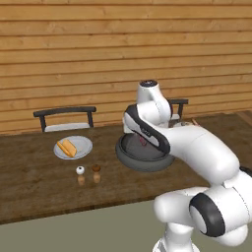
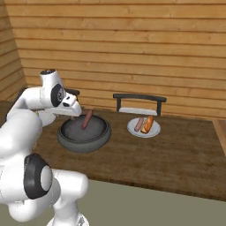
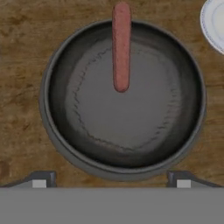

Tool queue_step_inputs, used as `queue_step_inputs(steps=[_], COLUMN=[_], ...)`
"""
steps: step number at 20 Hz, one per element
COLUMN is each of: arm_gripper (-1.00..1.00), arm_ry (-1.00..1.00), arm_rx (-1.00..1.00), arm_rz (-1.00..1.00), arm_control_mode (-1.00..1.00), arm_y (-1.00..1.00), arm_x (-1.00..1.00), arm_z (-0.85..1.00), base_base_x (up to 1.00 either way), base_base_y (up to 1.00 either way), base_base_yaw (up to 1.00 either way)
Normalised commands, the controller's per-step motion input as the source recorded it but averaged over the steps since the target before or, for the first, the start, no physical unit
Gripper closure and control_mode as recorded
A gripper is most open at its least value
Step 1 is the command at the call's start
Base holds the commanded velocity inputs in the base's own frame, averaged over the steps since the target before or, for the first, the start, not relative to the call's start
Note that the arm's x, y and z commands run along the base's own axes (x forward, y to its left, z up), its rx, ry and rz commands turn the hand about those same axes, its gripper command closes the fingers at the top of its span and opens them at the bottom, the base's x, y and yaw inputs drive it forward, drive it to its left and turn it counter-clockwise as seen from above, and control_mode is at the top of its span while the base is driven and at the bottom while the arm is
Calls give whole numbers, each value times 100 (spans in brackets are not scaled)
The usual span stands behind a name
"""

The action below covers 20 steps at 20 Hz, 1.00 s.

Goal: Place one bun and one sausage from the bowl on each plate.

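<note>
The dark bowl [image 3: 46,109] lies right under my gripper [image 3: 112,179], whose fingertips [image 3: 43,178] stand wide apart with nothing between them. One reddish sausage [image 3: 121,48] leans in the bowl with its far end over the rim. From the right base view the bowl [image 2: 84,145] and sausage [image 2: 87,119] sit just below my hand [image 2: 73,108]. A light plate [image 2: 132,129] beside the bowl carries a sausage [image 2: 139,124] and a bun [image 2: 148,124]. Another plate [image 1: 84,145], left of the bowl [image 1: 129,160], carries one bun [image 1: 67,147].
Two small shakers [image 1: 80,174] [image 1: 96,173] stand near the table's front edge, in front of the left plate. Dark-framed chairs [image 1: 65,118] [image 2: 139,103] stand at the table's far side against the wooden wall. A plate edge [image 3: 214,22] shows beside the bowl.
</note>
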Motion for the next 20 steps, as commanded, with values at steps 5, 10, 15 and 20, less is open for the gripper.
queue_step_inputs(steps=[5, 10, 15, 20], arm_gripper=[-100, -100, -100, -100], arm_ry=[1, 0, 0, 0], arm_rx=[1, 0, 0, -3], arm_rz=[-4, 0, 0, 0], arm_control_mode=[-100, -100, -100, -100], arm_y=[-48, -16, -3, 14], arm_x=[30, 51, 58, 35], arm_z=[0, -4, -24, -38], base_base_x=[0, 0, 0, 0], base_base_y=[0, 0, 0, 0], base_base_yaw=[0, 0, 0, 0])
